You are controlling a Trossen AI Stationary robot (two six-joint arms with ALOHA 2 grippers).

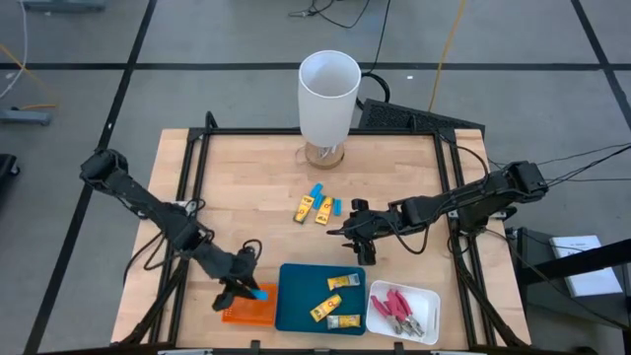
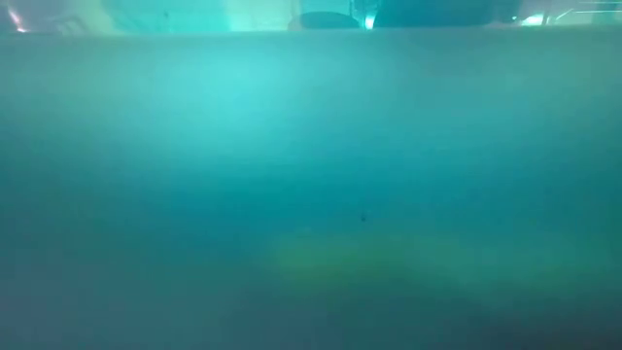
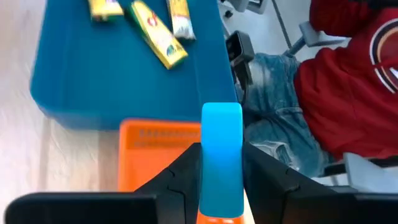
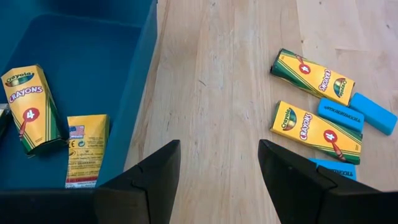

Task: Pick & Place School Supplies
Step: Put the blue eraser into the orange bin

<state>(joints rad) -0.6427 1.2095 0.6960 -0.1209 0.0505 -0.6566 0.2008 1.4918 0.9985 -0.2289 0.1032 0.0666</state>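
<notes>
My left gripper point(image 1: 246, 286) is at the table's near edge, over the orange tray point(image 1: 246, 312), shut on a light-blue block point(image 3: 222, 149). My right gripper point(image 4: 217, 180) is open and hovers over bare wood just beyond the teal tray point(image 1: 296, 301), touching nothing. Two yellow crayon boxes point(image 4: 314, 78) point(image 4: 316, 132) and light-blue blocks point(image 4: 357, 113) lie flat on the wood, toward the table's far side of that gripper. Three crayon boxes point(image 1: 335, 301) lie in the teal tray. Red-handled tools point(image 1: 397, 308) lie in the white tray point(image 1: 426, 296). My left gripper pinches the light-blue block between its two fingers point(image 3: 180, 174), one on each long side. The block runs along the fingers, and its free end point(image 3: 222, 118) sticks out past their tips. The fingers slant down from the table's left. The block sits above the orange tray's far right corner; whether it touches the tray cannot be told.
A tall white cylinder point(image 1: 328, 94) stands at the middle of the table's far edge. The three trays sit side by side along the near edge. A person in a red top and jeans point(image 3: 348, 81) sits beyond that edge. The low view shows only a teal blur.
</notes>
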